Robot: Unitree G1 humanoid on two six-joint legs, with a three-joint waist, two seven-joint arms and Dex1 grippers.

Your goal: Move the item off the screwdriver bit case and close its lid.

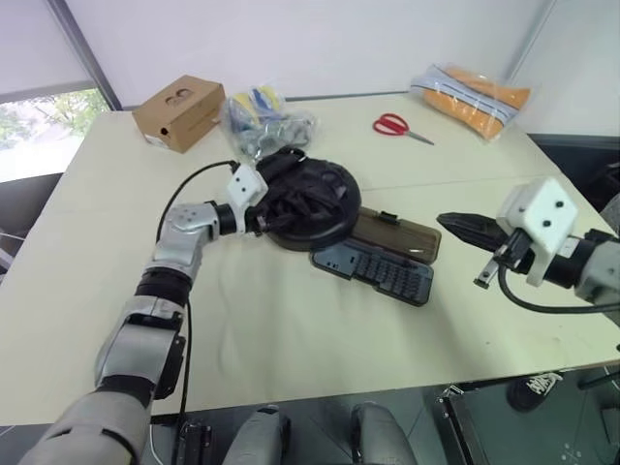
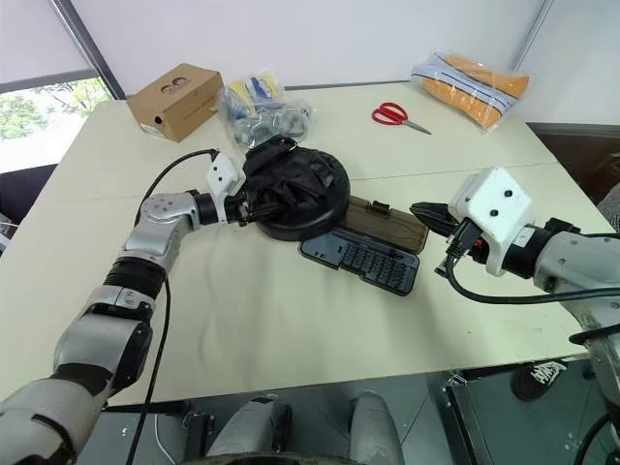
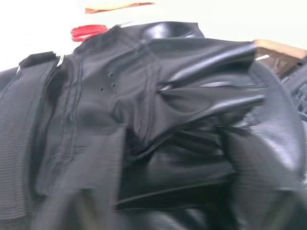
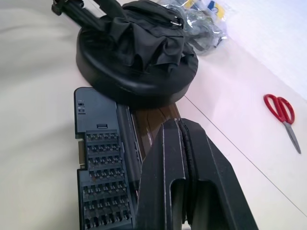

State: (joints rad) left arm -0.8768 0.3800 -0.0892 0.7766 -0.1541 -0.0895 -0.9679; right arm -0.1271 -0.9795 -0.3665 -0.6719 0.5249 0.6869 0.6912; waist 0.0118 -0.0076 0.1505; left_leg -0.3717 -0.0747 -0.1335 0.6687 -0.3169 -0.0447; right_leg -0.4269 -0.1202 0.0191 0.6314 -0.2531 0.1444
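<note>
Standing at the far left of the pale counter [image 1: 87, 242]: a brown cardboard box [image 1: 178, 112], and just beside it a clear bag of tools [image 1: 263, 121].

Left gripper [image 1: 260, 205]: reaches in level from the left; its fingers are buried in the wrinkled black strap on top of the disc, partly closed on the strap so far as can be seen, though a firm hold cannot be confirmed.

Black padded disc [image 1: 315, 208]: round, near the middle of the counter, touching the bag of tools at its far edge; its near right edge overlaps the bit case and the lid.

Bit case [image 1: 383, 271]: flat, dark, open, rows of small bits showing; angled, with its left end under the disc.

Lid [image 1: 402, 234]: smoky-brown panel lying open and flat on the far side of the case, partly under the disc.

Red scissors [image 1: 399, 126]: far side, well apart from the case.

Right gripper [image 2: 431, 215]: fingers pressed together, holding nothing, hovering to the right of the case, pointing toward it.

Orange bag [image 1: 473, 97]: far right corner.
</note>
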